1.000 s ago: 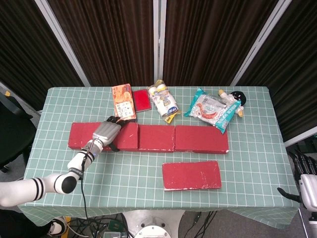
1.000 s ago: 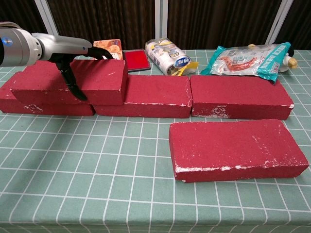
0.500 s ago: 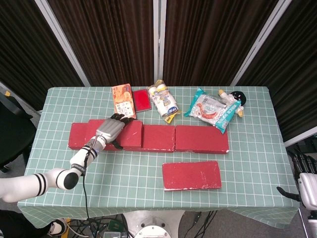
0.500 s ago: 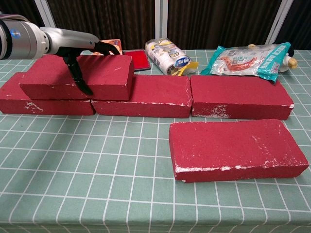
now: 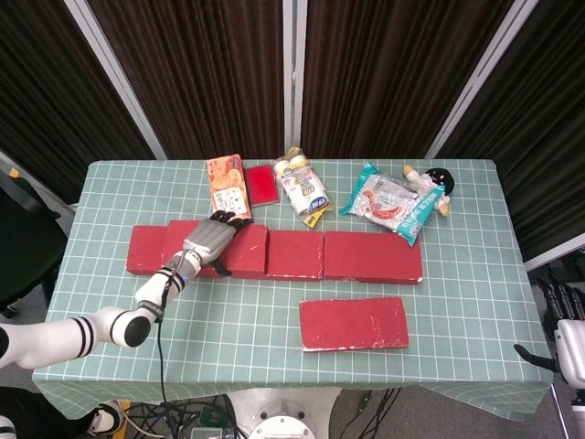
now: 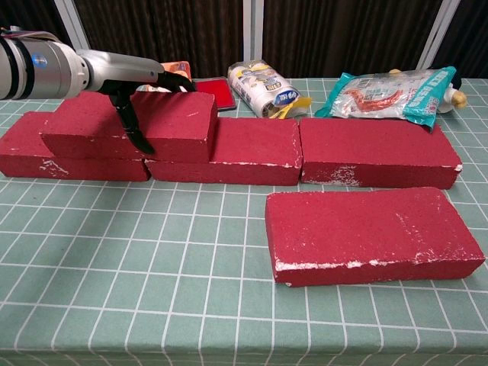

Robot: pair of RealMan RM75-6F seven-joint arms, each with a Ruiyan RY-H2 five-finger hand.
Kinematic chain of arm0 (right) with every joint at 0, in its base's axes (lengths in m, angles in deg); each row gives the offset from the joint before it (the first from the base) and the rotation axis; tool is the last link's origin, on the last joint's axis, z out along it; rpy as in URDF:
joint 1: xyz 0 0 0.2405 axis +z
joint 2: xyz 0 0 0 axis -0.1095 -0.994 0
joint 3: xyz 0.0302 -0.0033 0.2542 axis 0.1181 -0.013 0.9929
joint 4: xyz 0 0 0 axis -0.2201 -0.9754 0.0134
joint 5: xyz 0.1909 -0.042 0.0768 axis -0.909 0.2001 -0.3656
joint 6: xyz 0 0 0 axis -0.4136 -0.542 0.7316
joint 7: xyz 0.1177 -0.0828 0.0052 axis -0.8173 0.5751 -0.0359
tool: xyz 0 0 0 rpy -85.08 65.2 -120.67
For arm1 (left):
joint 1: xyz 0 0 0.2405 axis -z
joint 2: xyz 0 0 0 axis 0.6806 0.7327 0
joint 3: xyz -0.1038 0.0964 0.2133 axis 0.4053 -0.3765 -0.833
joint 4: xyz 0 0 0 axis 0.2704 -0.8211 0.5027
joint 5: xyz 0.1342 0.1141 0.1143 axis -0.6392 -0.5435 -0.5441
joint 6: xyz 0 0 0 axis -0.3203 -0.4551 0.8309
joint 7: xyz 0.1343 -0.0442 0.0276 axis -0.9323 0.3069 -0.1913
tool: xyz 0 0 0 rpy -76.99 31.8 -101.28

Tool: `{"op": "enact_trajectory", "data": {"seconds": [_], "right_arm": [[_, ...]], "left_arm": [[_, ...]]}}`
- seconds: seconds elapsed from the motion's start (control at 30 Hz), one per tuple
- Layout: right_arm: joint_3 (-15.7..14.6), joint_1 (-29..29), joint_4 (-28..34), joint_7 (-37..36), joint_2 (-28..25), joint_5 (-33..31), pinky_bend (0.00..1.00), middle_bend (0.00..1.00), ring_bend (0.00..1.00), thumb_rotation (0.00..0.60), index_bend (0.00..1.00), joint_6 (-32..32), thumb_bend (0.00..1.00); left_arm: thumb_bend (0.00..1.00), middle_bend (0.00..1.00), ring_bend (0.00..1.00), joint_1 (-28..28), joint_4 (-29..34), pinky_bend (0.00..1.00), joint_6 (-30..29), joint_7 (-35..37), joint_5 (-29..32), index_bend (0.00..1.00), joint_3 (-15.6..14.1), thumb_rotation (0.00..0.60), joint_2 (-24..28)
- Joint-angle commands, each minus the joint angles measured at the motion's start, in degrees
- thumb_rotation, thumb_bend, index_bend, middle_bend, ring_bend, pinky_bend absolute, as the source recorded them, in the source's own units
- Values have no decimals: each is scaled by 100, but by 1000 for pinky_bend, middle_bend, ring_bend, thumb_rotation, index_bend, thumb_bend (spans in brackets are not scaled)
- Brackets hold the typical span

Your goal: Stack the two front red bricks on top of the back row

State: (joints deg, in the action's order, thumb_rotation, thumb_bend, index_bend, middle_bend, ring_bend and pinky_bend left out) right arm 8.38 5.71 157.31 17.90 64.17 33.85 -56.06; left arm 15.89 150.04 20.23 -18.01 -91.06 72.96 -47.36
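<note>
First brick is sliding rightward along the back row!

The left hand (image 6: 130, 80) is gripping the chalk-scuffed stacked brick (image 6: 133, 126), nudging it across the left and middle back bricks' seam; it's probably resting there already. The front brick (image 6: 370, 232) is lying untouched; the right hand (image 5: 569, 340) is hanging off-table, grip unclear.

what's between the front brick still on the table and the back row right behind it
Nothing: only a bare strip of green checked tablecloth separates the front brick from the back row. The head view shows this gap best.
</note>
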Motion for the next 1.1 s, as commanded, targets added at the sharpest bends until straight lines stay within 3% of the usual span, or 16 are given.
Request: {"op": "enact_trajectory", "data": {"seconds": [0.03,0.77,0.83,0.93,1.1], "right_arm": [[-1,-3,-9,-8,3,4,0,0,0,600,0,-4,0],[-13,-19,-92,-74,43,-2,0,0,0,600,0,10,0],[-14,-19,-103,-79,52,-5,0,0,0,600,0,15,0],[-10,-21,-123,-91,66,-8,0,0,0,600,0,13,0],[-15,-37,-145,-117,73,38,0,0,0,600,0,-38,0]], "left_arm": [[120,230,0,28,-33,0,-5,23,12,82,2,600,-11],[121,223,0,140,-118,0,-50,32,59,82,-171,600,-93],[120,186,0,148,-91,0,-41,41,22,80,-177,600,-79],[106,27,0,136,-53,0,-62,60,-119,57,-195,600,-59],[88,0,0,129,-79,0,-73,100,-159,34,-204,600,-81]]}}
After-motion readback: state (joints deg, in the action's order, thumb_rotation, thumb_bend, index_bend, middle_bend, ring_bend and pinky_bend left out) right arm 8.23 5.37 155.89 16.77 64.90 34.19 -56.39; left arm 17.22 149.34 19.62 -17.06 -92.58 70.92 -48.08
